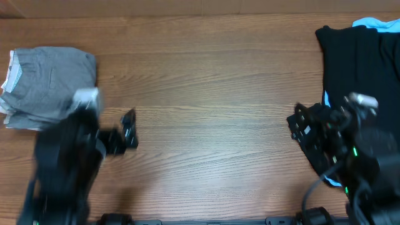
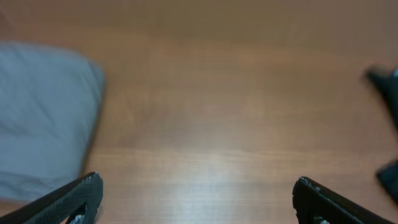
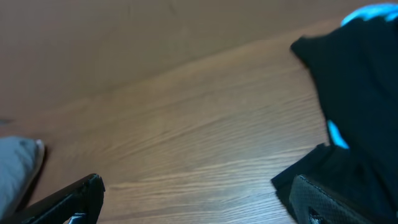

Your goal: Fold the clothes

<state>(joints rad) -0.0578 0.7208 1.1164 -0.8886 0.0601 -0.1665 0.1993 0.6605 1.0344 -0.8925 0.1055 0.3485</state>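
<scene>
The grey shorts [image 1: 53, 84] lie folded at the far left of the table, pale waistband lining showing at their left edge. They also show blurred at the left of the left wrist view [image 2: 43, 118] and at the lower left of the right wrist view [image 3: 15, 168]. A pile of black garments [image 1: 359, 69] lies at the right, also in the right wrist view [image 3: 357, 93]. My left gripper [image 1: 129, 130] is open and empty over bare wood to the right of the grey shorts. My right gripper [image 1: 300, 125] is open and empty at the left edge of the black pile.
A bright blue cloth [image 1: 375, 24] peeks from under the black pile at the top right, and shows in the right wrist view [image 3: 373, 12]. The wooden table [image 1: 212, 94] stretches bare between the two piles.
</scene>
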